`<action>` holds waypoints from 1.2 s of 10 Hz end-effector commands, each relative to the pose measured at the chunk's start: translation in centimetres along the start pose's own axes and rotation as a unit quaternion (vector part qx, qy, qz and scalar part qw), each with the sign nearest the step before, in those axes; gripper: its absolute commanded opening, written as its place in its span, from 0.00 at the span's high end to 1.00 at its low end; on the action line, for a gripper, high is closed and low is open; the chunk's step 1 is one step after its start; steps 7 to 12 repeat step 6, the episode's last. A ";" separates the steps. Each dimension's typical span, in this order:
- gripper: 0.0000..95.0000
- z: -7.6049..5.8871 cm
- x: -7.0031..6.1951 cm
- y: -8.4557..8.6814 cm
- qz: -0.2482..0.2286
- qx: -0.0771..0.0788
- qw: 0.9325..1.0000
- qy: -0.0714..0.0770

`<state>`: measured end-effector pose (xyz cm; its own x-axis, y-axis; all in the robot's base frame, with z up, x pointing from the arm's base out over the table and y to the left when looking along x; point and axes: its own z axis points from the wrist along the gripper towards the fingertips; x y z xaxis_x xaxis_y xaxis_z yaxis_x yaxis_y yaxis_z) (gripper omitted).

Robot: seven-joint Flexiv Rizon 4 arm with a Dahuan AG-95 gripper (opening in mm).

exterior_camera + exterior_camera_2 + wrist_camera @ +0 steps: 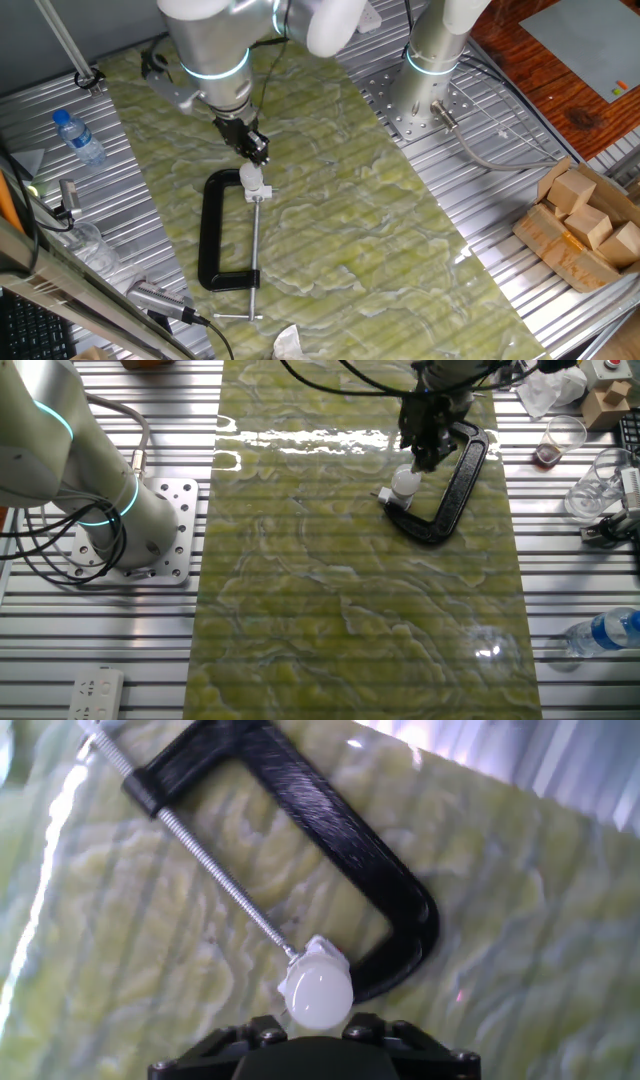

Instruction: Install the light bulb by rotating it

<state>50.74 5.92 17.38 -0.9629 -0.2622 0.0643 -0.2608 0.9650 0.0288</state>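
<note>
The small white light bulb (250,177) (405,482) (318,992) sits in a white socket fitting (322,955) held at the screw tip of a black C-clamp (213,230) (458,485) (350,850) that lies flat on the green marbled mat. My gripper (256,152) (424,456) (315,1032) hangs just above the bulb. In the hand view its two fingertips (265,1032) stand apart, one on each side of the bulb's near end, and it looks open. The fixed views show a small gap between the fingers and the bulb.
A clear bottle (78,135) (605,632) stands on the metal table off the mat. A box of wooden blocks (585,220) stands at the right. The second arm's base (430,60) (130,525) is bolted beside the mat. Plastic cups (565,440) stand near the clamp.
</note>
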 end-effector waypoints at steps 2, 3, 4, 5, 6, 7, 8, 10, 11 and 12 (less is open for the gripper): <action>1.00 -1.4 0.9 0.2 0.108 -0.014 0.994 0.006; 1.00 -1.6 1.0 0.2 0.111 -0.018 0.994 0.005; 1.00 -1.7 1.0 0.2 0.110 -0.019 0.994 0.005; 1.00 -1.7 1.0 0.2 0.103 -0.021 0.994 0.001; 1.00 -1.7 1.0 0.2 0.100 -0.022 0.995 0.000; 1.00 -1.7 1.0 0.2 0.100 -0.022 0.995 0.000; 1.00 -1.7 1.0 0.2 0.100 -0.022 0.995 0.000; 1.00 -1.7 1.0 0.2 0.100 -0.022 0.995 0.000; 1.00 -1.7 1.0 0.2 0.100 -0.022 0.995 0.000; 1.00 -1.7 1.0 0.2 0.100 -0.022 0.995 0.000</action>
